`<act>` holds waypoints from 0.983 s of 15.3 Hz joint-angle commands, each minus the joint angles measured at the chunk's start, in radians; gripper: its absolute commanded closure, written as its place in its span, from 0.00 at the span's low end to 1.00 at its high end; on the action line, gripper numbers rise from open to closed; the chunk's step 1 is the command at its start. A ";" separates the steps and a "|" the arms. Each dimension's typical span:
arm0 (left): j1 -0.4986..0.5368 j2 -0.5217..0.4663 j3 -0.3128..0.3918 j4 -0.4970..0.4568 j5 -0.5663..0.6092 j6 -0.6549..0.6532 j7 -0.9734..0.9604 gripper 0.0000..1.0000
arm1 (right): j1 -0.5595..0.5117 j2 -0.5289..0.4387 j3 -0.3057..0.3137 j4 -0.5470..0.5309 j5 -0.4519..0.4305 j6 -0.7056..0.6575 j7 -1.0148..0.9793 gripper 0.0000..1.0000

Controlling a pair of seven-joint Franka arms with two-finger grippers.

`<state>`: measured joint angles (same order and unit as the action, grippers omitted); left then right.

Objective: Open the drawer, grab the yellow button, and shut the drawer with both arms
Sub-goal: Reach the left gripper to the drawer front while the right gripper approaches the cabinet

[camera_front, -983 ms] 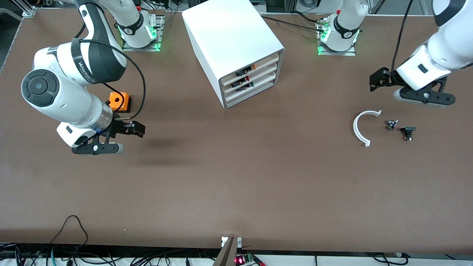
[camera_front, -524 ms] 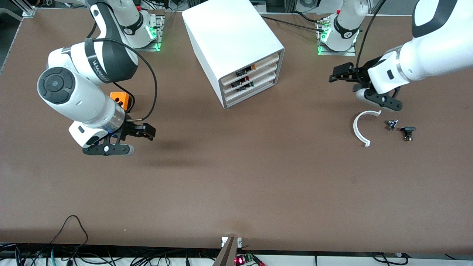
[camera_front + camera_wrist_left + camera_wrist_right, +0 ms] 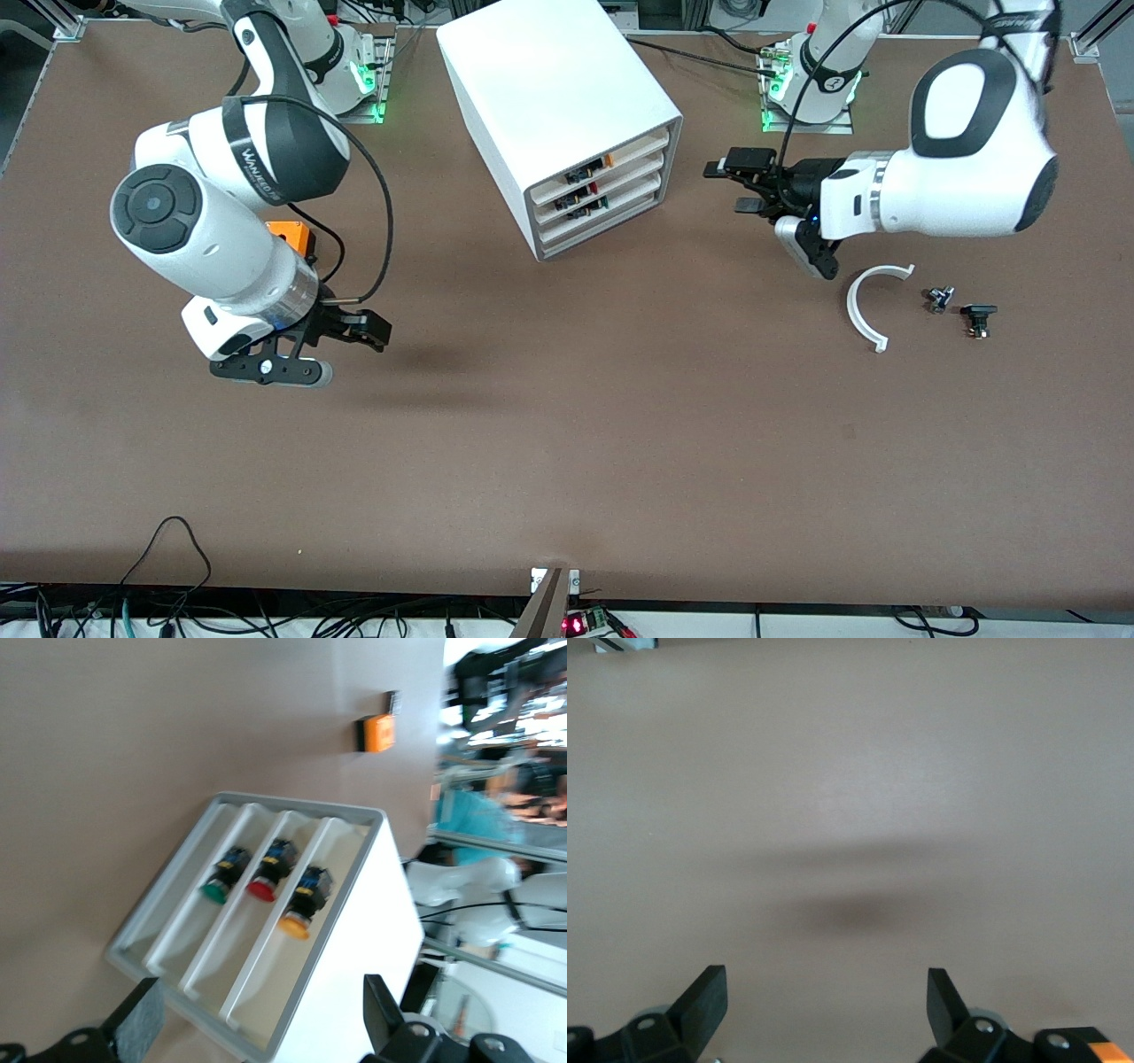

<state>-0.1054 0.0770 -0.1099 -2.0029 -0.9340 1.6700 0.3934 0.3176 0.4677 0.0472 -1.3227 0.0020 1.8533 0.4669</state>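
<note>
The white cabinet stands at the middle of the table between the bases, its four cream-fronted drawers all pushed in. In the left wrist view the drawer fronts face the camera, and three of them show a button each: green, red and the orange-yellow capped button. My left gripper is open, in the air beside the cabinet's front toward the left arm's end, pointing at the drawers and clear of them; its own view shows it empty. My right gripper is open and empty over bare table.
An orange cube with a round hole lies partly hidden under the right arm and shows in the left wrist view. A white curved piece and two small black parts lie toward the left arm's end.
My left gripper has swung from over the left arm's end of the table toward the cabinet's front. My right gripper has drifted a little toward the middle of the table.
</note>
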 commanded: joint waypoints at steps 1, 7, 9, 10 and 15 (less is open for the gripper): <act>0.003 -0.028 -0.036 -0.163 -0.132 0.074 0.145 0.07 | 0.032 0.031 -0.003 0.056 0.006 -0.017 0.093 0.00; 0.003 0.010 -0.096 -0.315 -0.313 0.114 0.384 0.21 | 0.074 0.052 -0.003 0.089 0.055 -0.013 0.283 0.00; 0.003 0.018 -0.117 -0.344 -0.360 0.119 0.421 0.22 | 0.084 0.057 -0.003 0.091 0.064 -0.008 0.344 0.00; 0.001 0.020 -0.123 -0.362 -0.394 0.129 0.459 0.22 | 0.092 0.058 -0.003 0.094 0.073 -0.005 0.375 0.00; 0.001 0.029 -0.178 -0.413 -0.466 0.163 0.489 0.30 | 0.130 0.084 -0.003 0.131 0.091 0.007 0.530 0.00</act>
<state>-0.1070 0.1062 -0.2689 -2.3932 -1.3598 1.8135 0.8463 0.4335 0.5178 0.0480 -1.2489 0.0675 1.8638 0.9322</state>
